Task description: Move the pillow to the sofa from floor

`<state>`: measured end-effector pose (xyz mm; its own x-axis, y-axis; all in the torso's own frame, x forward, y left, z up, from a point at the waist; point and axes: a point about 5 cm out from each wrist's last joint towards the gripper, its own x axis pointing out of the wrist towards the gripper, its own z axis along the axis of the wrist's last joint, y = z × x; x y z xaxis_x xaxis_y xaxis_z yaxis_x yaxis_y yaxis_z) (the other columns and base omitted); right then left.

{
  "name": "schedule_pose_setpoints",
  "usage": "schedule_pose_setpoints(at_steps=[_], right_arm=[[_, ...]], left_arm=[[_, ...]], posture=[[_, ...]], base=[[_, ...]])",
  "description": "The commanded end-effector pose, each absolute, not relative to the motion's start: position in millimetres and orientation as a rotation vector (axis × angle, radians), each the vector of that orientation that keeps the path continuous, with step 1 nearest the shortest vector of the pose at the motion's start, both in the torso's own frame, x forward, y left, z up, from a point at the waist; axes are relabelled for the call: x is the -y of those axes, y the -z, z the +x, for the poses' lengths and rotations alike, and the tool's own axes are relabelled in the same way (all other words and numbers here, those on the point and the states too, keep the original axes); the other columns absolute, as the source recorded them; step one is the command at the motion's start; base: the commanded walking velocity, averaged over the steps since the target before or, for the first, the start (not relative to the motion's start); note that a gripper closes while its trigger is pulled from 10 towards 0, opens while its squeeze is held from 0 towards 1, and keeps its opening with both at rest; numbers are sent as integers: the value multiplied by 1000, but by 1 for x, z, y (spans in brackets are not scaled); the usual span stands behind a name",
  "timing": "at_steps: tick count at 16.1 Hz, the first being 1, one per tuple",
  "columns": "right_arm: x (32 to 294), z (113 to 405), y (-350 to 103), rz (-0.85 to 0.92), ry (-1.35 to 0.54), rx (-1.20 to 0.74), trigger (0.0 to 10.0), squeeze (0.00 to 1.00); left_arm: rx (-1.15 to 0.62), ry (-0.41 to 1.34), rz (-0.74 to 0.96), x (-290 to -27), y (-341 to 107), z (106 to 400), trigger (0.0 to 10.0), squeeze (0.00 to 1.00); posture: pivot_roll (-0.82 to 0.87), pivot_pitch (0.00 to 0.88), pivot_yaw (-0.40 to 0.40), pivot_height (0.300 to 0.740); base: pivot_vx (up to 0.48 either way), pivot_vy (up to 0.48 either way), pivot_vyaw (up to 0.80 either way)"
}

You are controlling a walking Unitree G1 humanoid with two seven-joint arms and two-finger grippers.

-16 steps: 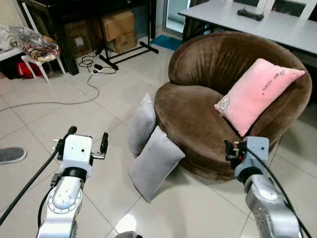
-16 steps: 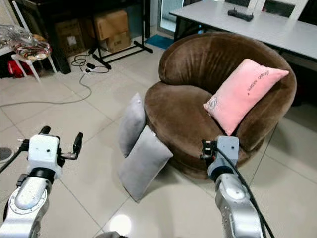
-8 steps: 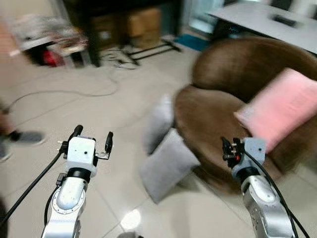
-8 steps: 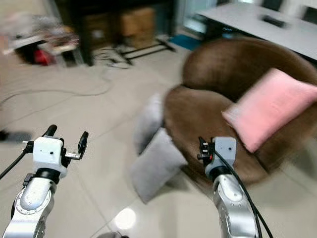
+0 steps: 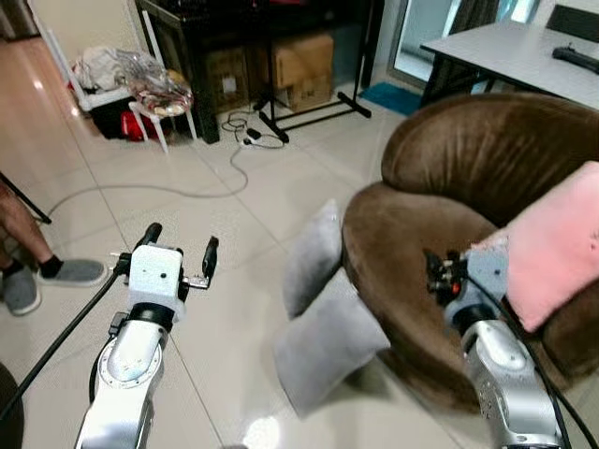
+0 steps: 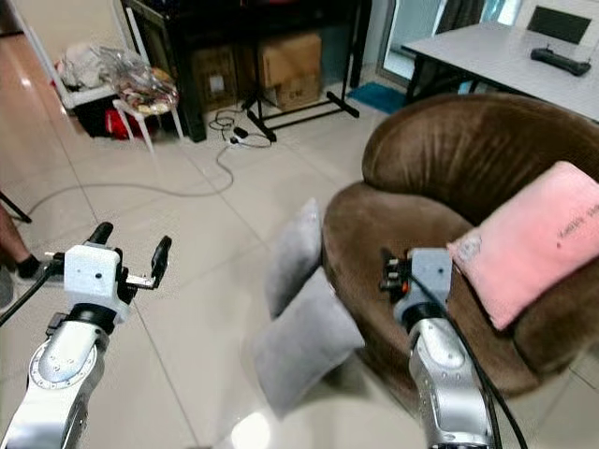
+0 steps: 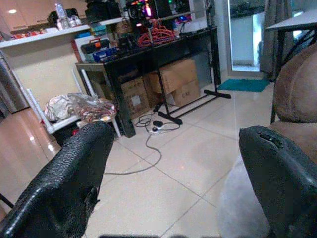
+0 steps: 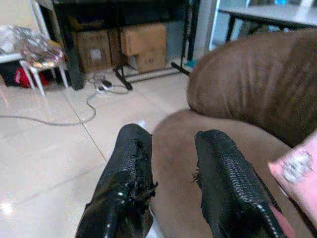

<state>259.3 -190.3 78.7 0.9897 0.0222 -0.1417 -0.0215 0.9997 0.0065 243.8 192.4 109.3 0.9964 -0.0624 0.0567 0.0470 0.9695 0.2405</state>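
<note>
Two grey pillows lean on the floor against the front of a round brown sofa point(image 5: 412, 229): the upper grey pillow point(image 5: 314, 257) stands upright, the lower grey pillow point(image 5: 328, 341) lies tilted in front of it. A pink pillow point(image 5: 557, 243) rests on the sofa seat against its back. My left gripper point(image 5: 182, 239) is held up over bare tiles left of the pillows, open and empty. My right gripper point(image 5: 433, 273) hovers at the sofa's front rim, its fingers point(image 8: 131, 163) a little apart with nothing between them.
A person's leg and grey slippers point(image 5: 70, 272) stand at the left edge. A white cable point(image 5: 140, 192) runs over the tiles. A white stool with bags point(image 5: 154, 94), cardboard boxes point(image 5: 299, 61) and a black stand point(image 5: 309, 112) are at the back. A grey table point(image 5: 505, 47) stands behind the sofa.
The camera has swung left, so the sofa and pillows sit further right in the picture and a person's feet have come into view. Both grippers have moved.
</note>
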Motion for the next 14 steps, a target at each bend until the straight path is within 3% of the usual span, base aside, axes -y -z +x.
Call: schedule_pose_setpoints(at_steps=[1,9,12,14], right_arm=[[183,262,-81,24,-43,-141,10000,0],[184,263,-86,23,-35,-127,10000,0],[185,263,-86,34,-24,-136,10000,0],[185,264,-86,24,-25,-131,10000,0]], left_arm=[[54,55,252,-196,-110,244,10000,0],[53,62,242,-195,-112,245,10000,0],[56,65,240,-194,-113,247,10000,0],[55,66,239,-194,-113,247,10000,0]], posture=[[48,0,-5,740],[47,0,-7,740],[47,0,-5,740],[46,0,-5,740]], base=[[292,0,0],[292,0,0],[292,0,-675],[294,0,0]])
